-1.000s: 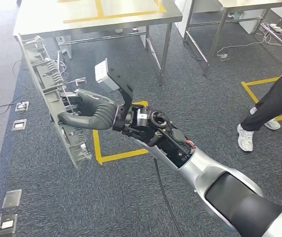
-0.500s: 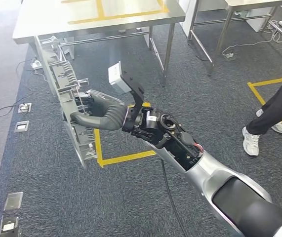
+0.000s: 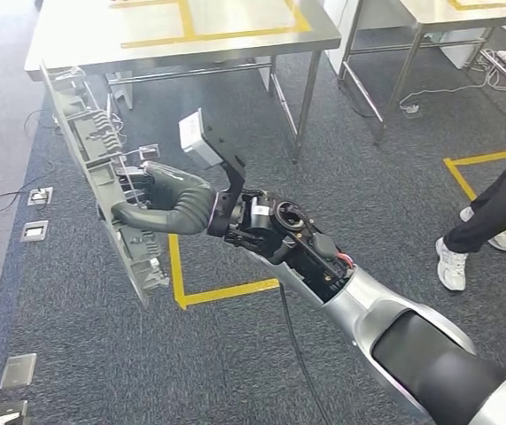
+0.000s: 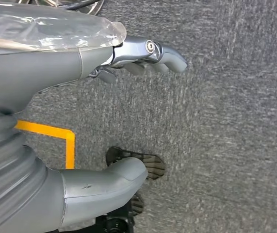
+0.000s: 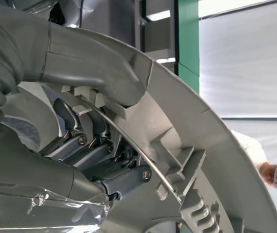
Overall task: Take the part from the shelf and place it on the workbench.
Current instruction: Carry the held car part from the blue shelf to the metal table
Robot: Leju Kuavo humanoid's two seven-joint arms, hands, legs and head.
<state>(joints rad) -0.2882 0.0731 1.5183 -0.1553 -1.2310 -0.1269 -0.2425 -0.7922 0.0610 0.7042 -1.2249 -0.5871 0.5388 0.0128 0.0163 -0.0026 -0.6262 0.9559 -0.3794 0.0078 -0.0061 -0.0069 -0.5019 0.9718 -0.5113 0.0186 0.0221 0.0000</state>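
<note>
Already off the shelf, the part (image 3: 106, 177) hangs in the head view as a long grey ribbed moulding, gripped near its middle by the right hand (image 3: 159, 202), whose dark fingers wrap its inner side. Its long axis runs from near the corner of the desk (image 3: 63, 44) obliquely down toward the yellow floor tape (image 3: 226, 288), so one end already sits just beside the desk's edge while the other end dips low over the carpet. The desk lies ahead of the hand and higher than the part's lower end (my judgement: the coming move calls for lifting and levelling that long axis before it can lie flat on the top). A person's leg and white shoe (image 3: 452, 264) stand well apart, on the right.

From the left wrist view, the left hand (image 4: 104, 111) hangs over carpet with thumb and fingers apart and nothing between them; it is the farther hand and plays no part in the carry.

From the right wrist view, the right hand's fingers (image 5: 92, 155) curl behind a thin metal rod and the thumb (image 5: 92, 68) presses the part's curved pale wall, a firm clasp on the part.
</note>
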